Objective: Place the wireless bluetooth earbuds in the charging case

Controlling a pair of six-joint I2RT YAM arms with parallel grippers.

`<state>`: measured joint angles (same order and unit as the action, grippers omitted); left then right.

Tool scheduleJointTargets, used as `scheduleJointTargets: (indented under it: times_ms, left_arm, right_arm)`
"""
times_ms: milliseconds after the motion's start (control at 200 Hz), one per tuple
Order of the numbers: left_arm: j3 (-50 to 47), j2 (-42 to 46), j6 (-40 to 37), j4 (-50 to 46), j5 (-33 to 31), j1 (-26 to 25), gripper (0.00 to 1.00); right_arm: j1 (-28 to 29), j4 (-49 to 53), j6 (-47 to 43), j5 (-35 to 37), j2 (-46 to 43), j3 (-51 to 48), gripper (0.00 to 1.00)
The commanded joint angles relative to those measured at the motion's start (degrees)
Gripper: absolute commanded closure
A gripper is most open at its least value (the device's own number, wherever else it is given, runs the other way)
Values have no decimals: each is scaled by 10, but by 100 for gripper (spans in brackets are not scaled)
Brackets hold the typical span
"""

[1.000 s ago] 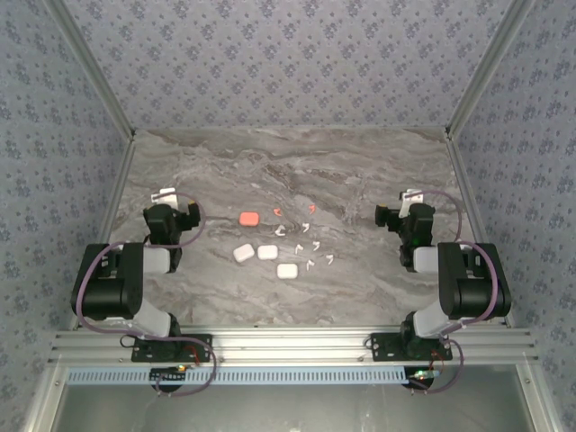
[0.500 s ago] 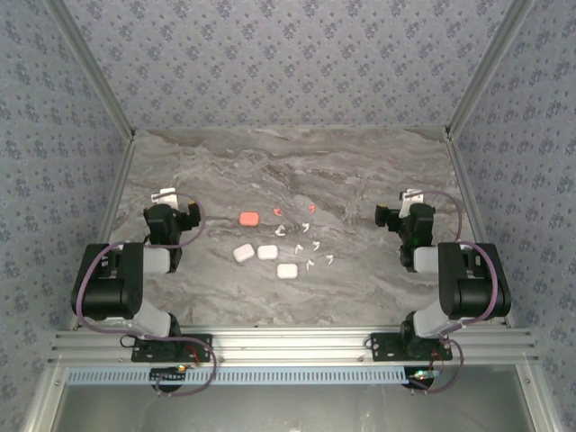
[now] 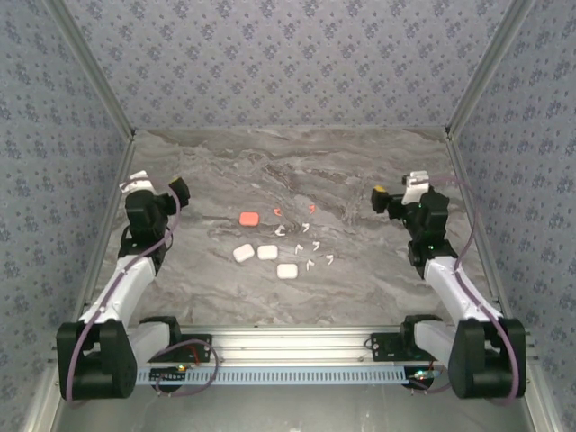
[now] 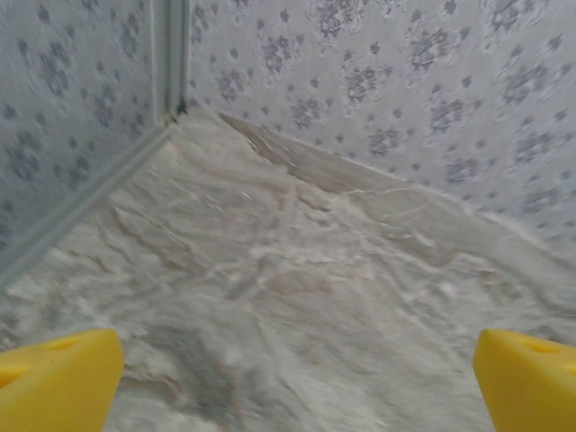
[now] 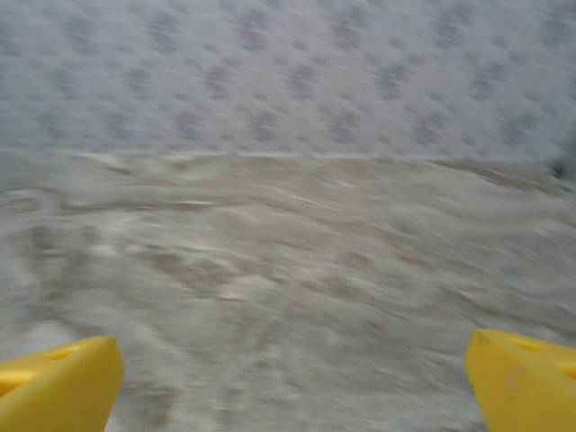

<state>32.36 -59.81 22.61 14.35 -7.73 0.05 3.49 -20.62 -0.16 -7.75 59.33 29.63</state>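
**Operator:** What differs from the state one second ago?

**Technician:** Both arms have unfolded from their parked posture. In the overhead view the left pincer point(image 3: 160, 187) now stands raised near the left edge of the tabletop point(image 3: 360, 162). The right pincer point(image 3: 396, 187) stands likewise near the right edge. The parts on the tabletop have not shifted.

**Operator:** State of each pincer?

**Technician:** Both released. In the left wrist view the yellow fingertips point(image 4: 54, 378) sit at opposite lower corners with bare marble between them. The right wrist view shows its fingertips point(image 5: 522, 378) the same way. Nothing is held.

**Operator:** Where are the task's parts?

**Technician:** At mid-tabletop, between the two arms and well apart from both pincers. The white earbuds point(image 3: 298, 247) lie loose in a small scatter, and the two red earbuds point(image 3: 277, 212) lie just behind them. Three white cases point(image 3: 267, 252) sit just left of the scatter. The red case point(image 3: 249, 219) sits beside the red earbuds. We cannot tell from overhead whether any lid is open.

**Operator:** Meaning for the task?

**Technician:** We judge that the work is only starting — no earbud appears seated. The next step, in our reading, is to bring one pincer inward over an earbud. The parts are tiny, so the grasp will call for fine alignment.
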Motion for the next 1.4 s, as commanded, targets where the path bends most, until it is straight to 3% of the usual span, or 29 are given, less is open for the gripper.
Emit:
scheduleJointTargets:
  times_ms: [0, 185, 305, 545, 859, 1204, 1399]
  left_arm:
    - [16, 15, 157, -165, 76, 1, 1]
    - [-15, 34, 239, -157, 140, -40, 1]
    - [-21, 37, 243, -152, 137, -70, 1]
    - [-27, 35, 242, -142, 131, -76, 1]
    - [-27, 41, 240, -148, 128, -77, 1]
    - [-21, 44, 227, -164, 125, -76, 1]
    - [-14, 46, 217, -170, 126, -77, 1]
  right_arm:
    - [91, 144, -43, -65, -20, 29, 0]
    - [267, 252, -165, -144, 22, 64, 0]
    - [360, 274, -255, -136, 72, 73, 0]
    - [446, 346, -353, -83, 213, 144, 0]
    - [476, 384, -394, -40, 363, 235, 2]
    - [472, 419, -387, -31, 427, 273, 29]
    - [461, 419, -385, -18, 415, 275, 52]
